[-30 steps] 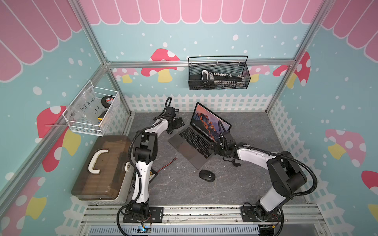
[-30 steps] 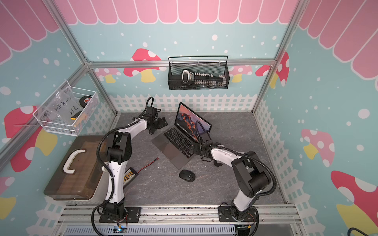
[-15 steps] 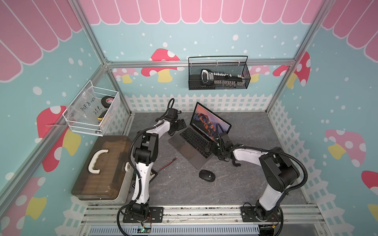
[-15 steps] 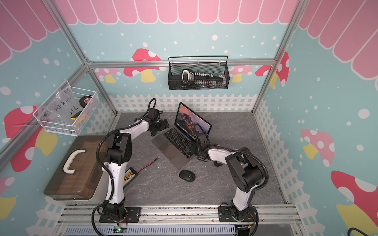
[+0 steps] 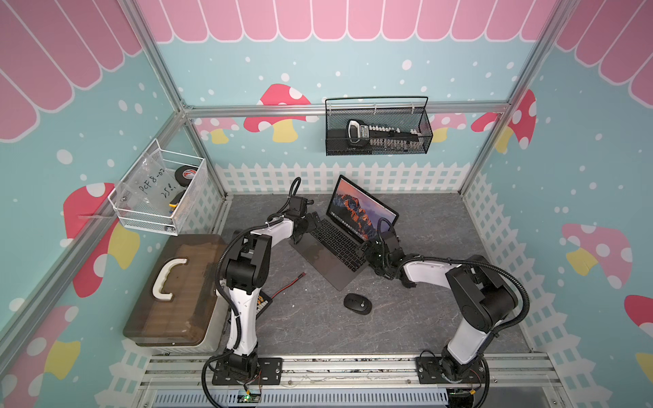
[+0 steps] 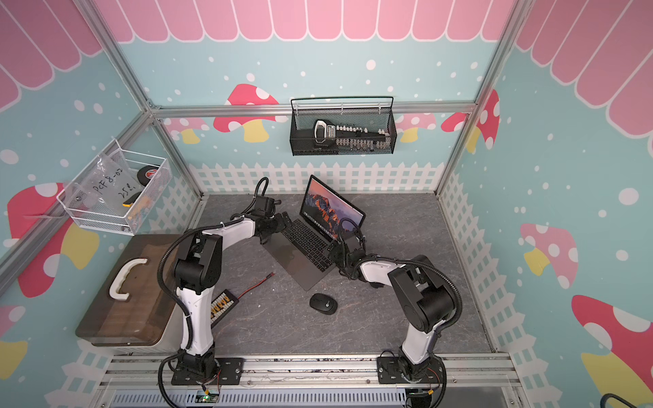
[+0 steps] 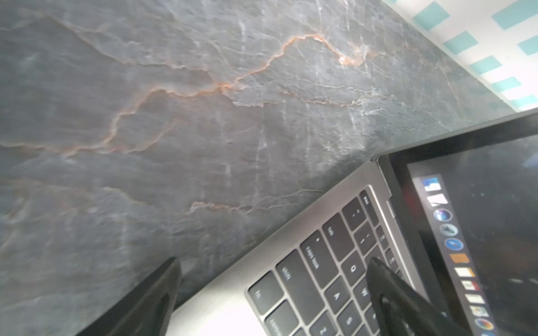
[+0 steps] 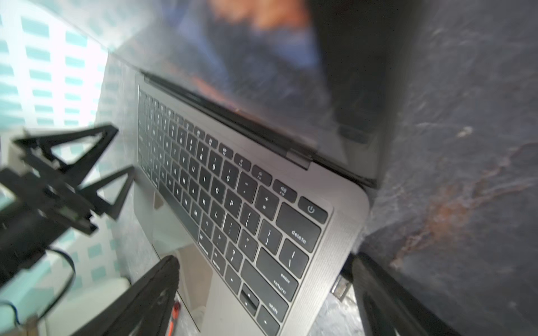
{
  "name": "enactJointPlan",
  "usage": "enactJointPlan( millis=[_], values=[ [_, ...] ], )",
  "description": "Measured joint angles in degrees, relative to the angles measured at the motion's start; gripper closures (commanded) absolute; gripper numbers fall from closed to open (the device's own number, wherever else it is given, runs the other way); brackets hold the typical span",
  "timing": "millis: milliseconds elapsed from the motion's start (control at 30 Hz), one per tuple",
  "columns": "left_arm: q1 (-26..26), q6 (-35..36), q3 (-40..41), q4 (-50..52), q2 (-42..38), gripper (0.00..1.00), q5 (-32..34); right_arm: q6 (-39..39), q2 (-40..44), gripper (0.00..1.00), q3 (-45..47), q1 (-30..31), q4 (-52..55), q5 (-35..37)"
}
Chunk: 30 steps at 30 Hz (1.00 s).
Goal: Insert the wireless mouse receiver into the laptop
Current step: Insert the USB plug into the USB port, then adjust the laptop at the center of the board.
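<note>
Grey stone worktop (image 5: 424,318) carries the laptop (image 5: 319,256); the wireless mouse receiver (image 8: 340,286) sits just beside its edge, near the return key. Left gripper (image 7: 275,261) and right gripper (image 8: 265,260) spread their fingers wide, both empty. It looks tiny, light and stiff; I would pinch its black cap.

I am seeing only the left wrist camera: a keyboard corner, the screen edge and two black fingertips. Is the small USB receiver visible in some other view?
Observer: Yes, in the right wrist view. The wireless mouse receiver is at the laptop edge beside the return key, with its metal plug exposed.
Operator: Is the right gripper closed on it?
Observer: No. The right gripper is open wide. One finger is over the trackpad, the other is outside the edge next to the receiver. Whether it touches the receiver, I cannot tell.
Operator: And the mouse?
Observer: The mouse lies on the table in front of the laptop, apart from both arms.
</note>
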<state>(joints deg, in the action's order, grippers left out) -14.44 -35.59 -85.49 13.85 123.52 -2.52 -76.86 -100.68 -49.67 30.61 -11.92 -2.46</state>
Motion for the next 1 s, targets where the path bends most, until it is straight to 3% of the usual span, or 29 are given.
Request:
enactJointPlan(
  millis=[167, 367, 500, 767, 867, 1000],
  values=[
    [0.02, -0.55, 4.76, -3.04, -2.75, 0.0, 2.01, 0.17, -1.05, 0.06, -1.29, -0.63, 0.04, 1.64],
    [-0.81, -3.28, 12.24, -2.95, -9.25, 0.0, 3.61, 6.34, -1.77, 0.05, -2.12, -3.85, 0.66, -1.2],
    [-4.7, -5.03, 16.22, -2.58, -12.48, 0.0, 2.51, 13.16, -4.63, 0.05, -6.64, -7.78, 3.5, -4.09],
    [-12.96, -9.68, 22.97, -2.62, -18.01, 0.0, 1.07, 21.88, -10.73, 0.05, -16.37, -9.88, 9.05, -4.83],
    [-13.6, -10.54, 24.28, -1.09, -19.98, 0.0, 0.37, 23.87, -10.1, 0.06, -15.76, -9.64, 9.16, -4.9],
    [-10.14, -8.94, 22.43, 6.88, -20.0, 0.0, -0.5, 27.67, -4.15, 0.05, -8.35, -9.62, 7.21, -4.96]
  ],
)
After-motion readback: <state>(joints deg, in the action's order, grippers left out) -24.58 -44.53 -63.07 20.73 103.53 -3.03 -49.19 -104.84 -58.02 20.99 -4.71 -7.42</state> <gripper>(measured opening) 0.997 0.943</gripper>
